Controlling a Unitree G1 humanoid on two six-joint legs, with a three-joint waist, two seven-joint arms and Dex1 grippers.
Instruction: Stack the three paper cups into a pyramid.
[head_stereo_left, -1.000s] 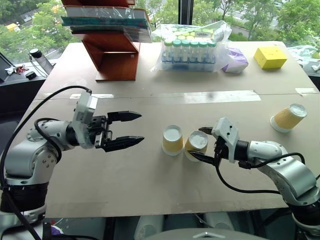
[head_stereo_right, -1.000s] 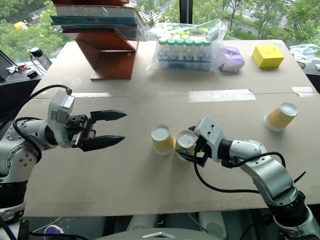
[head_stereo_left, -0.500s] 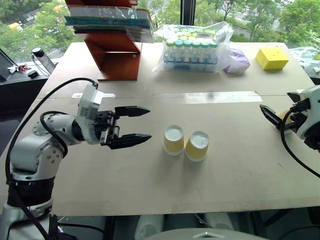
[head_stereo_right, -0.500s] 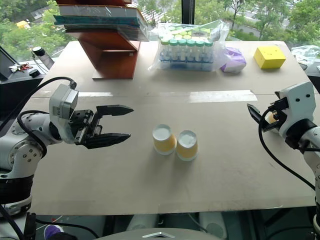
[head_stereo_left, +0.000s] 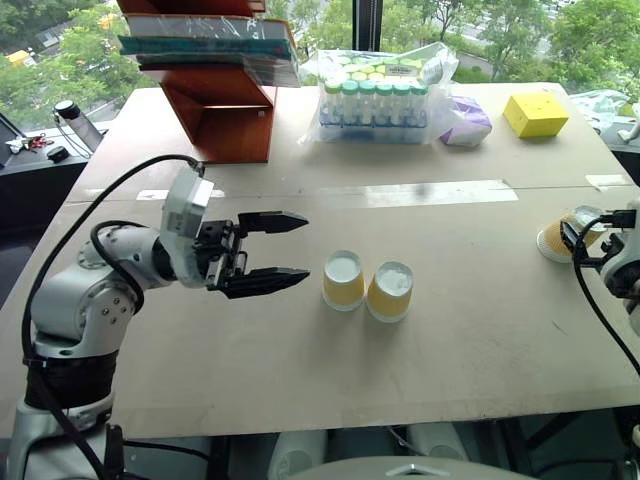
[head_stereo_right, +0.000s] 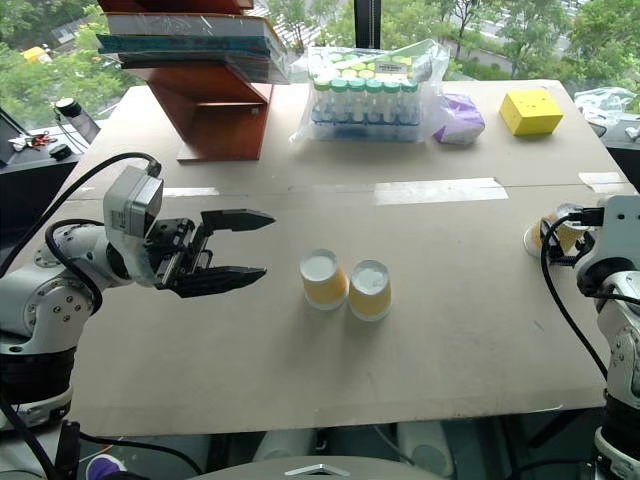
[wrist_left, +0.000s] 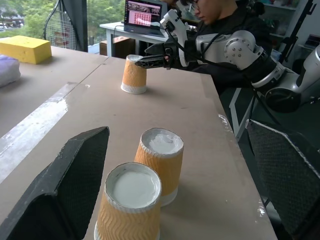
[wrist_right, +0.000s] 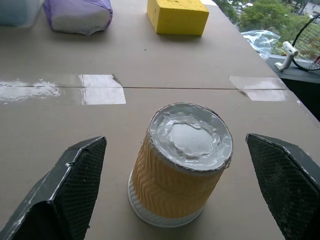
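Yellow-orange ribbed paper cup (wrist_right: 181, 160), upside down on the tabletop (head_stereo_left: 470, 330), sits straight ahead between my right tool's (wrist_right: 180, 200) wide-apart fingers, so I close next.

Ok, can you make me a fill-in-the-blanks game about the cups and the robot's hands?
1. Two paper cups stand upside down, side by side and ____ each other.
2. The third cup sits between the right end effector's ____ fingers.
3. The left end effector is open and holds ____.
4. No cup is ____ on another yet.

Missing: touching; open; nothing; stacked
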